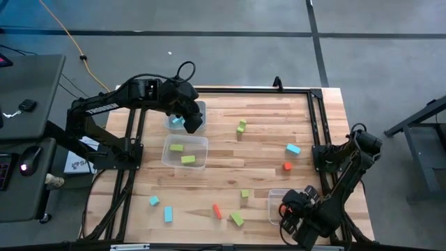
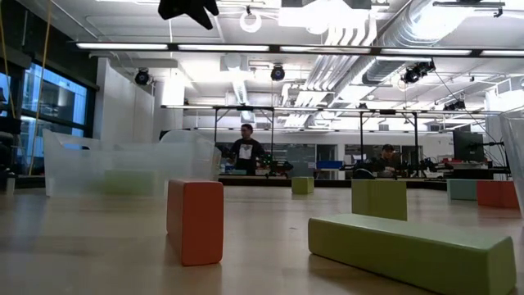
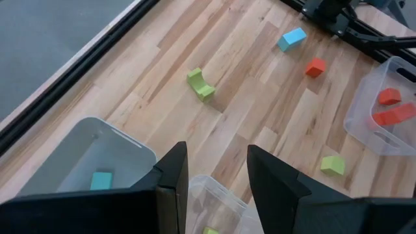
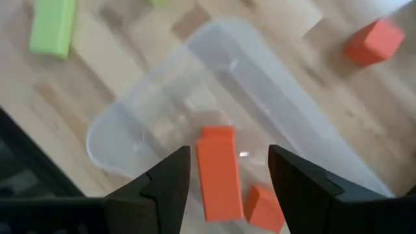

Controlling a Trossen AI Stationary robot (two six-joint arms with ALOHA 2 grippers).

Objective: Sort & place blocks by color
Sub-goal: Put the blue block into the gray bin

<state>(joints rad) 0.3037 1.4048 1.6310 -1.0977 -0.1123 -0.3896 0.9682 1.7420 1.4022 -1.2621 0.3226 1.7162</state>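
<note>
Right gripper (image 4: 227, 170) hovers over clear bin (image 4: 123, 140), fingers apart, empty; red bar (image 4: 218, 172) lies inside. Left gripper (image 3: 218, 170) above blue-block bin (image 3: 71, 146), fingers apart, empty.

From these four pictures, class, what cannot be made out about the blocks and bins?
- High view: the left arm hides most of the cyan bin, so its count is unknown.
- High view: the right arm hides part of the red bin.
- Low view: the frosted bin blurs its contents.
- Right wrist view: one red block is cut off by the edge.
</note>
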